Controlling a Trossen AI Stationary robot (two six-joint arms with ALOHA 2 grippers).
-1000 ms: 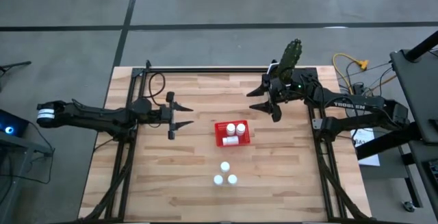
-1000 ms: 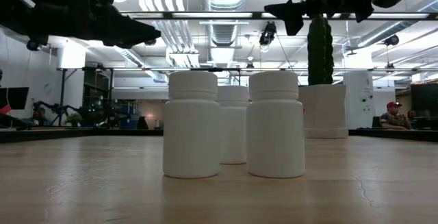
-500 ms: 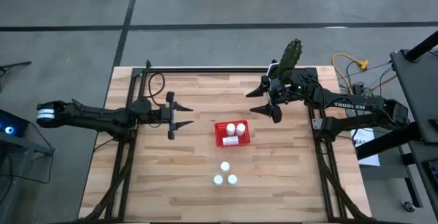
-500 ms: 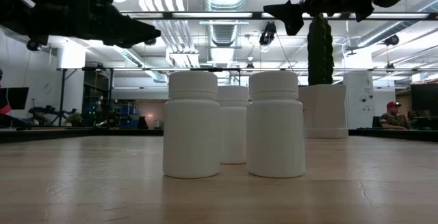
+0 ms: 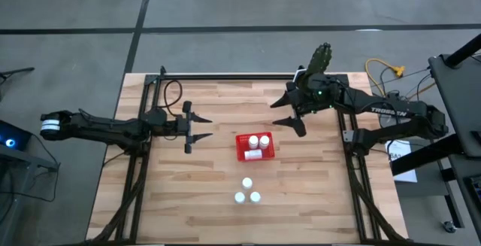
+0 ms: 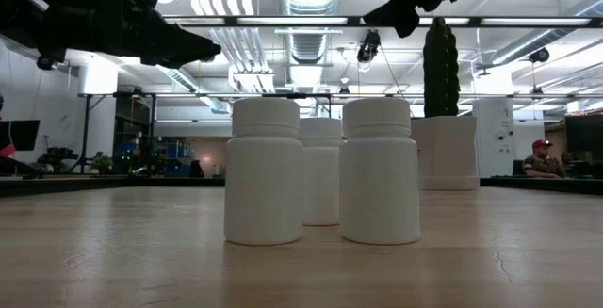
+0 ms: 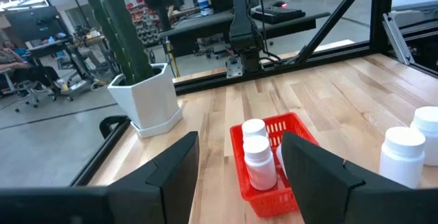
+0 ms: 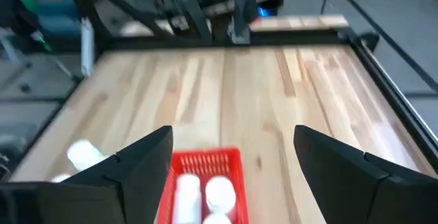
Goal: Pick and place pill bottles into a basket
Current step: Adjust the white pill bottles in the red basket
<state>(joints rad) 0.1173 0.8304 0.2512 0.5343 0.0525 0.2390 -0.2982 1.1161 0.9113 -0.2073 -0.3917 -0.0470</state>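
Nearest the desk's front edge stand three bottles in a tight cluster, upright, two in front and one behind; the low view shows them side by side with their caps on. Just behind them, near the middle of the desk, sits the red basket, holding three more bottles: two upright at the back and one lying across the front. The left gripper hovers off to the left of the basket, well apart from it, pointing toward it, its fingers spread and holding nothing; its wrist view looks between them at the basket. The right gripper hangs above the desk behind and to the right of the basket, fingers released wide and empty, with the basket below in its wrist view. At the far edge, behind the right gripper, stands a cactus in a white pot
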